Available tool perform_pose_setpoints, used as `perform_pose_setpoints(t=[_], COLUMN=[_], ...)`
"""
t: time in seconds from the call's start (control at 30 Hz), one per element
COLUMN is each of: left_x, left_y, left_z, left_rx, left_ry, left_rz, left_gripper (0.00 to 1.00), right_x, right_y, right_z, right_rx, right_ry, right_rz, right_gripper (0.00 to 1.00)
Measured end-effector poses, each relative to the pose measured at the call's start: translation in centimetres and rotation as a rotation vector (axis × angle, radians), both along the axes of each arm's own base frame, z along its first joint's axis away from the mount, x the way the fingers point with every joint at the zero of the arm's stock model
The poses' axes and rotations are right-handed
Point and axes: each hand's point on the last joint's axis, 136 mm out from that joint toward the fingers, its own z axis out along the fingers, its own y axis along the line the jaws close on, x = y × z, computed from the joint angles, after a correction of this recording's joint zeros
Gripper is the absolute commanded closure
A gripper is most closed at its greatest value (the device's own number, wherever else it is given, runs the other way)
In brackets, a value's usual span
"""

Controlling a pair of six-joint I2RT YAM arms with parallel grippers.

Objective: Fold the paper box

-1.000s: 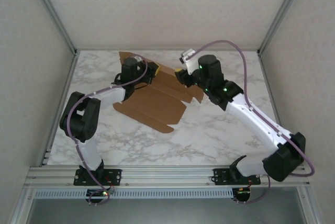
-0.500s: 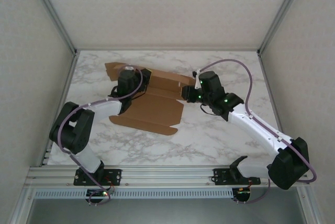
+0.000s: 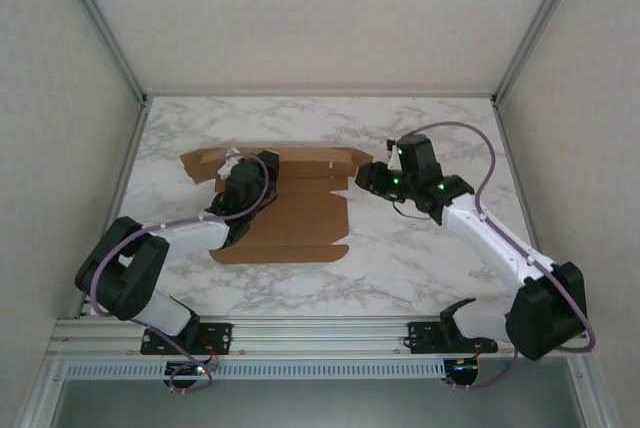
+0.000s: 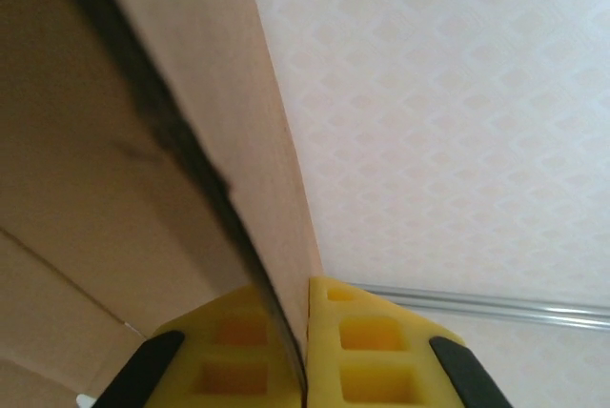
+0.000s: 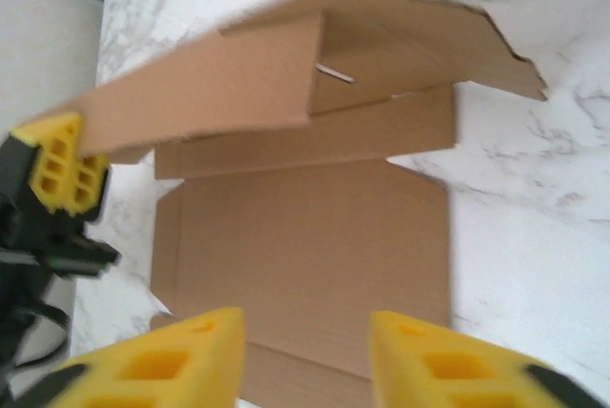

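Top external: box (image 3: 300, 218) lies long-side left-right, its back flap (image 3: 320, 160) pinched by the left gripper (image 3: 245, 176), the right gripper (image 3: 366, 176) gaping empty just off its right end.

Nothing to read here, honestly. The paper box (image 5: 305, 236) is plain brown on every face I can see, and the marble table (image 3: 400, 268) has no sticker, number or print on it either.
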Motion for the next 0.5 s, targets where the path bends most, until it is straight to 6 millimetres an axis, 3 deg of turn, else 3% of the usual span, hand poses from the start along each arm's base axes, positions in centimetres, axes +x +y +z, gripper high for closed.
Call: perform_pose_setpoints(t=[0.13,0.37,0.5], left_x=[-0.8,-1.2,-1.4], left_y=[-0.4,0.2,0.4], left_z=[0.9,0.5,0.4], left_rx=[-0.003,0.017,0.029], left_ry=[-0.019,-0.015,-0.014], left_rz=[0.02,0.051,0.053], left_gripper=[0.99,0.99,1.0], right_x=[1.8,4.7,5.7], right_y=[1.5,2.9,3.5], right_z=[0.9,2.0,1.5], right_rx=[0.028,0.022,0.021], right_ry=[0.015,0.036,0.055], right_rz=[0.009,0.0,-0.001], right_gripper=[0.4,0.38,0.37])
